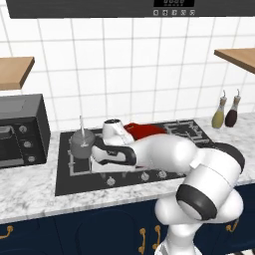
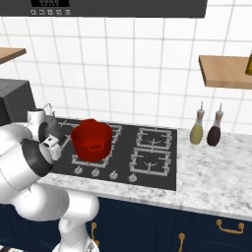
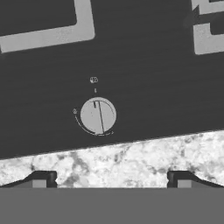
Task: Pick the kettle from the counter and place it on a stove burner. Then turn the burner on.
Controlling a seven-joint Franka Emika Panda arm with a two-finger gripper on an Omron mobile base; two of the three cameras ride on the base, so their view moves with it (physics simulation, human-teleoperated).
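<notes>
Your gripper (image 3: 111, 179) hangs over the counter (image 3: 131, 159) edge with its fingers spread wide and nothing between them. Just beyond sits a round stove knob (image 3: 99, 115) on the black cooktop (image 3: 140, 87). The kettle (image 1: 81, 143) rests on the left stove burner (image 1: 74, 164), beside the red pot (image 2: 92, 139).

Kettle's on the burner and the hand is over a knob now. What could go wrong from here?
The knob sits left of the midpoint of the open gripper, so closing may catch it off-centre. Several knobs line the cooktop's front edge; a wrong one would light another burner, perhaps under the red pot. The arm lies low beside the kettle and could nudge it.
</notes>
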